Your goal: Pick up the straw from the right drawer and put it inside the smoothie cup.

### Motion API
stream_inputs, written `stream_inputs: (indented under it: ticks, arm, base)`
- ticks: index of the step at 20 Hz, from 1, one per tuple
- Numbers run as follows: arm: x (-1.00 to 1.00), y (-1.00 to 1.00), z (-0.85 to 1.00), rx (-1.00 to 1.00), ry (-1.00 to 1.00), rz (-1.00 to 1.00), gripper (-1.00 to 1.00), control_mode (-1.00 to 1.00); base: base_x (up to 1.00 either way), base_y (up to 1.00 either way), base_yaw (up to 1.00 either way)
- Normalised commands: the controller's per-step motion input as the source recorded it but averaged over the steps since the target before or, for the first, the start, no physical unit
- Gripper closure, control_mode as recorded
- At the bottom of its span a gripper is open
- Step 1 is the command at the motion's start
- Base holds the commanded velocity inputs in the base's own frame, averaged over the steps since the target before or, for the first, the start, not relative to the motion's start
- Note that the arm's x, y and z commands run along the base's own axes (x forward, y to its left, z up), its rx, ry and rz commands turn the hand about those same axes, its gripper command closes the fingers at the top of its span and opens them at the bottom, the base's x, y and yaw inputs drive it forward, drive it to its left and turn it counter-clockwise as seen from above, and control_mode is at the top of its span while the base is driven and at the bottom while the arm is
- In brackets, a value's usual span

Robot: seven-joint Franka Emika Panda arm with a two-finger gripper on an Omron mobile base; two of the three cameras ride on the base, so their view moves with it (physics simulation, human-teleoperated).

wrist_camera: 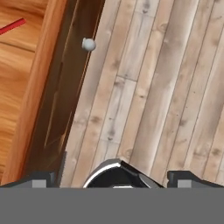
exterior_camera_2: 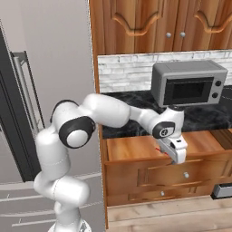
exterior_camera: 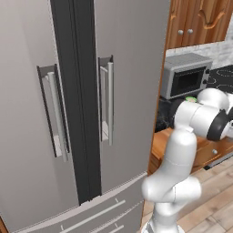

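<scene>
Open right drawer [exterior_camera_2: 136, 147]: wooden floor, straw [wrist_camera: 12, 26] lying flat on it near the front edge. Dark tabletop [exterior_camera_2: 131, 97] above carries the grey microwave [exterior_camera_2: 188, 84]. Plank floor [wrist_camera: 166, 87] below.

White rounded arm segments [exterior_camera_2: 106, 110], dark joint caps, white end effector [exterior_camera_2: 176, 153].
</scene>
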Motion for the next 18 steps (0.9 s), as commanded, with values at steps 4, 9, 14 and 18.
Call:
stream_inputs:
  ticks: [4,9,14,18]
  arm:
    - [0.27,-0.24,-0.07,0.00,0.00,0.00,-1.00,-1.00]
    - [0.37,-0.20,-0.08,0.00,-0.02,-0.01,-1.00,-1.00]
    - [0.41,-0.09,-0.16,0.00,0.00,-0.02,-1.00,-1.00]
    - [0.29,-0.08,-0.34,0.00,0.00,0.00,-1.00,-1.00]
  base:
    - [0.00,0.00,0.00]
    - [0.00,0.00,0.00]
    - [0.00,0.00,0.00]
    - [0.00,0.00,0.00]
